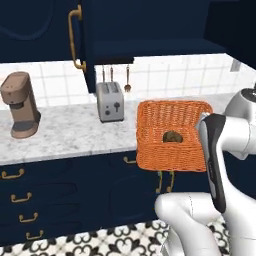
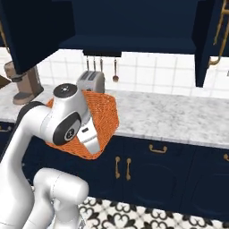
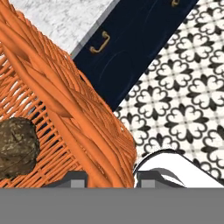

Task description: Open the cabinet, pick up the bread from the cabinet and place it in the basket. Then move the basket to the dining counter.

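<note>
A grey-veined marble bench [image 1: 75, 132] ran over navy drawers with gold pulls, above a patterned black-and-white floor [image 3: 188, 87]. A toaster [image 1: 110, 101] and a brown coffee machine [image 1: 20, 104] stood before the white-tiled wall, under the open navy cabinet [image 1: 150, 30]. The orange basket [image 1: 172, 135] was raised off the bench edge, tilted, with the bread [image 1: 172, 136] inside. The arm folded low beside it; the end effector [image 3: 109, 179] was clenched on the basket's wall.
</note>
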Available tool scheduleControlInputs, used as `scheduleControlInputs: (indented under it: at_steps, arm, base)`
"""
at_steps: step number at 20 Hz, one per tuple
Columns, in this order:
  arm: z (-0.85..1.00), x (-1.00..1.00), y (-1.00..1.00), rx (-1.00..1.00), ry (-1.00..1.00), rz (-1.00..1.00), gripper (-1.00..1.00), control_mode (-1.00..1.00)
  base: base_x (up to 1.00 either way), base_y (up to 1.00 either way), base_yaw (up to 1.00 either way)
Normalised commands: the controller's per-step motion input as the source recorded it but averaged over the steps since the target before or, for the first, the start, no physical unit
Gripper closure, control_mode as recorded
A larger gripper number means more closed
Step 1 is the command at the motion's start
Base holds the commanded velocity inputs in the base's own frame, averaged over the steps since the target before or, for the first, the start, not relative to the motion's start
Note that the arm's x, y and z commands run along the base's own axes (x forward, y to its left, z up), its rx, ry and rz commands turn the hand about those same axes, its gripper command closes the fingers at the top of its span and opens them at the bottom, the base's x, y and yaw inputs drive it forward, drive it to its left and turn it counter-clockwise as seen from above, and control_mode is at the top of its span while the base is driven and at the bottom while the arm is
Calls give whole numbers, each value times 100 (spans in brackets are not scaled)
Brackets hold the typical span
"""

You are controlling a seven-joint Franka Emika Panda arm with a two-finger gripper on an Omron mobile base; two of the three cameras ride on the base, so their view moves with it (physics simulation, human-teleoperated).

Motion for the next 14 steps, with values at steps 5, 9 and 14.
scheduleControlInputs:
  at_steps: [5,9,14]
  arm:
    - [0,0,0,0,0,0,100,100]
    - [0,0,0,0,0,0,100,100]
    - [0,0,0,0,0,0,100,100]
  base:
    - [-90,13,17]
    - [-69,32,68]
    - [-15,19,98]
